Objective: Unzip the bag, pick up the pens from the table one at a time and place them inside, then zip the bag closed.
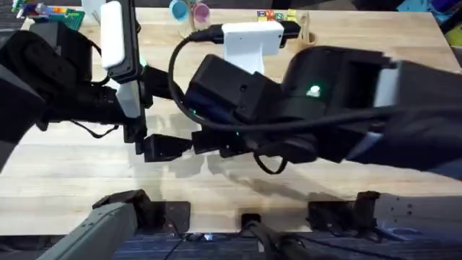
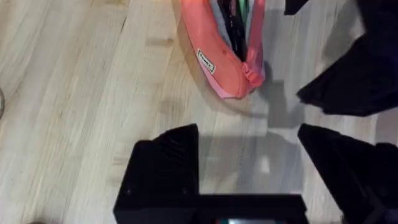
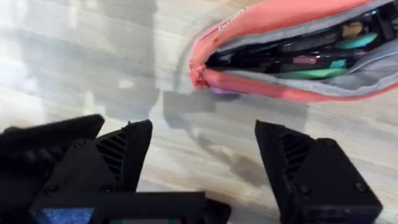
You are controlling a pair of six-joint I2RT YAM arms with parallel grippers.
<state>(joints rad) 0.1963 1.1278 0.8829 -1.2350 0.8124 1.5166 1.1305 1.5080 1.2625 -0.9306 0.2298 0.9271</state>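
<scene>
Fabric, soft and pink: the bag [image 3: 292,56] lies unzipped on the table [image 3: 93,68], mouth gaping, grey lining and dark and teal contents visible inside. Probably light and limp, likely to slide or bunch on the smooth wood rather than resist a pull. Best taken by pinching the tapered closed end [image 2: 245,78] to anchor it, with the zipper pull drawn along the top edge; pull itself too small to locate here. Right gripper [image 3: 202,155] just beside that end, fingers spread wide, nothing between them. Left gripper [image 2: 249,168] near the same end from the other side, likewise spread and empty. Loose pens on the wood: none made out around the pouch, so the closing step seemingly next. Pale plank grain, faintly glossy. Toward the far edge in the overhead view, cups [image 1: 189,11] and bright clutter.
</scene>
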